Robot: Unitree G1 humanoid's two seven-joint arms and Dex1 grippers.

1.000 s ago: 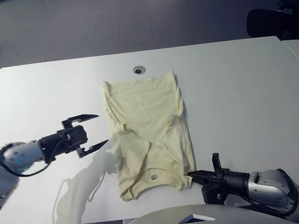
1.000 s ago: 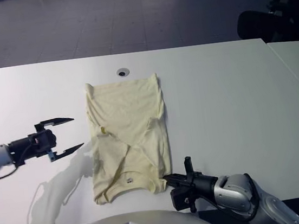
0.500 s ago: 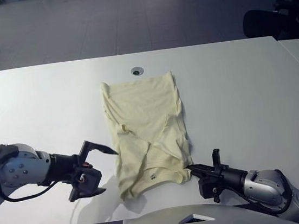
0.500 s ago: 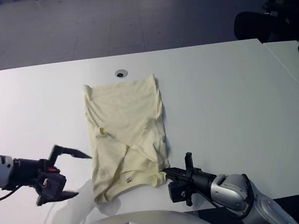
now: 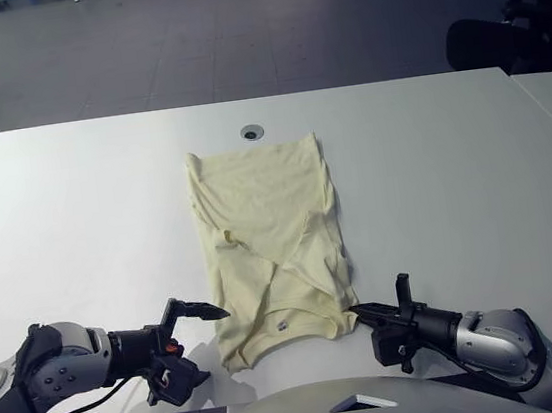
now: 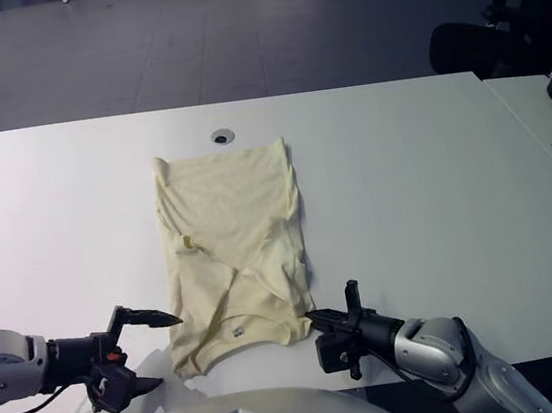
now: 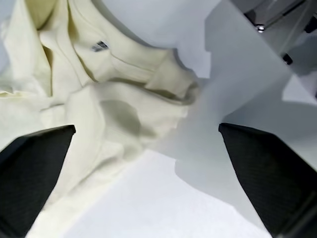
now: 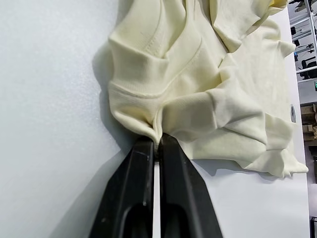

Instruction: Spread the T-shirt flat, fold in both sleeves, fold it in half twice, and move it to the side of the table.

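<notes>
A pale yellow T-shirt (image 5: 269,232) lies flat in the middle of the white table (image 5: 452,165), both sleeves folded in, its collar end at the near edge. My right gripper (image 5: 359,311) is shut on the shirt's near right corner, the dark fingers (image 8: 148,163) pinching a fold of the fabric (image 8: 198,89). My left gripper (image 5: 204,344) is open at the near left corner, one fingertip just over the shirt's edge and the other lower by the table's front edge. The left wrist view has the collar and label (image 7: 99,45) between the spread fingers (image 7: 34,148).
A round cable hole (image 5: 252,132) sits in the table just beyond the shirt's far hem. Wide bare tabletop lies to the left and right of the shirt. A black chair (image 5: 497,38) stands past the far right corner.
My left arm swung from the table's left side down and inward to the shirt's near left corner, staying open. The right gripper kept its hold on the near right corner.
</notes>
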